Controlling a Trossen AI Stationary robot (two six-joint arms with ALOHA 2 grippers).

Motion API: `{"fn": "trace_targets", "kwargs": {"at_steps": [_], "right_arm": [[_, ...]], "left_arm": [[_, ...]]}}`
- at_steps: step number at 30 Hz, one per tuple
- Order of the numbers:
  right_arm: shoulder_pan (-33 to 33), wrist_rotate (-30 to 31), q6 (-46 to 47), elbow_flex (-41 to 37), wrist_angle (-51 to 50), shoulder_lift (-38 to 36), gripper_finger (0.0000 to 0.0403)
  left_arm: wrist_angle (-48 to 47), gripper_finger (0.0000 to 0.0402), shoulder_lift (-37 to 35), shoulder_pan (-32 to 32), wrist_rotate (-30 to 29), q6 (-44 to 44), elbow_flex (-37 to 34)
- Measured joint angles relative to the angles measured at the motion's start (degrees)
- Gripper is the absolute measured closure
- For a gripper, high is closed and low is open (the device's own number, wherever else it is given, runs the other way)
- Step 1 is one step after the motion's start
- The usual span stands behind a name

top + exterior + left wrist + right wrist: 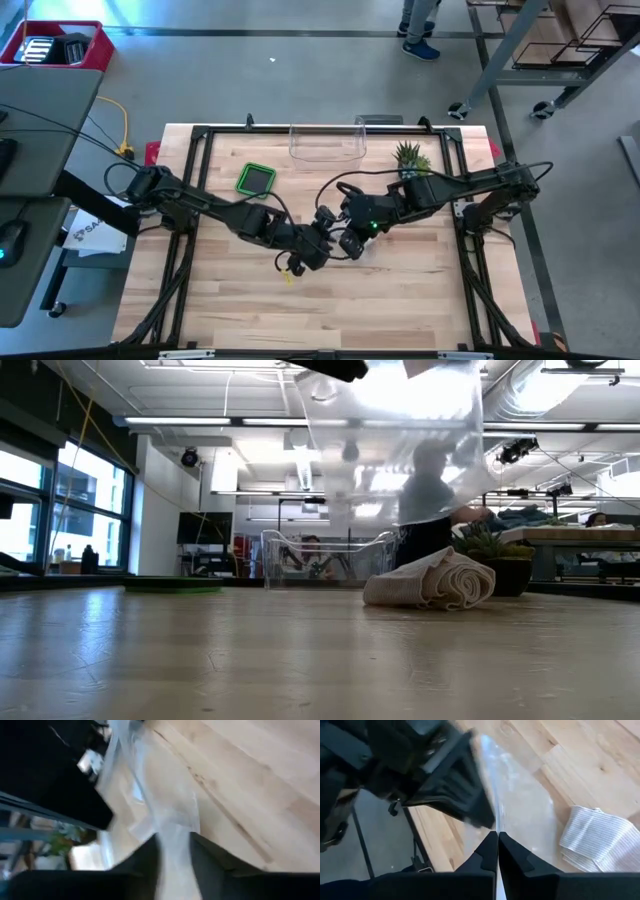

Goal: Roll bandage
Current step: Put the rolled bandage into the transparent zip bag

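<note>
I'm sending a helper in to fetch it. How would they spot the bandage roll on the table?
Start at the wooden table and find the small potted plant near its far right. The bandage roll lies on the bare wood in front of that plant, under the two grippers. It is the only soft, off-white, ribbed cloth bundle there.

bandage is off-white with thin grey stripes, wood table pale tan, little tray bright green around a dark middle, bin far left is red, both arms black.
</note>
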Motion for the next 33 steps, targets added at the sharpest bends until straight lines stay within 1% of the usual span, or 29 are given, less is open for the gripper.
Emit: {"fn": "trace_targets", "kwargs": {"at_steps": [2,3,4,9,17,23,26,29,33], "right_arm": [[0.0,0.5,1.0,0.0,-1.0,0.0,0.0403],[0.0,0.9,1.2,0.0,-1.5,0.0,0.0403],[0.0,1.3,1.5,0.0,-2.2,0.0,0.0403],[-0.2,2.9,3.7,0.0,-6.7,0.0,0.0403],[-0.1,5.9,7.2,0.0,-13.8,0.0,0.0403],[0.2,6.9,9.8,0.0,-19.0,0.0,0.0403],[0.7,8.3,10.7,-0.2,-24.9,0.0,0.0403],[0.7,8.2,10.2,0.0,-21.3,0.1,0.0402],[0.8,7.2,9.3,0.0,-17.1,0.0,0.0402]], "left_arm": [[-1.4,0.0369,0.0,-0.3,0.1,-3.0,0.0],[-2.1,0.0384,0.0,-0.5,0.2,-4.7,0.0],[-2.7,0.0389,0.0,-0.6,0.1,-6.0,0.0],[-4.6,0.0400,-0.2,-1.2,0.2,-7.0,0.0],[-4.4,0.0401,-1.0,-1.9,-0.3,-6.2,0.0],[-4.3,0.0401,-1.0,-1.9,-3.5,-4.8,0.0],[-7.2,0.0401,-1.1,-2.0,-3.7,-5.0,0.0],[-6.3,0.0401,-1.1,-2.2,-3.3,-4.2,0.0],[-4.7,0.0402,-1.1,-1.7,-4.2,-2.5,0.0]]}}
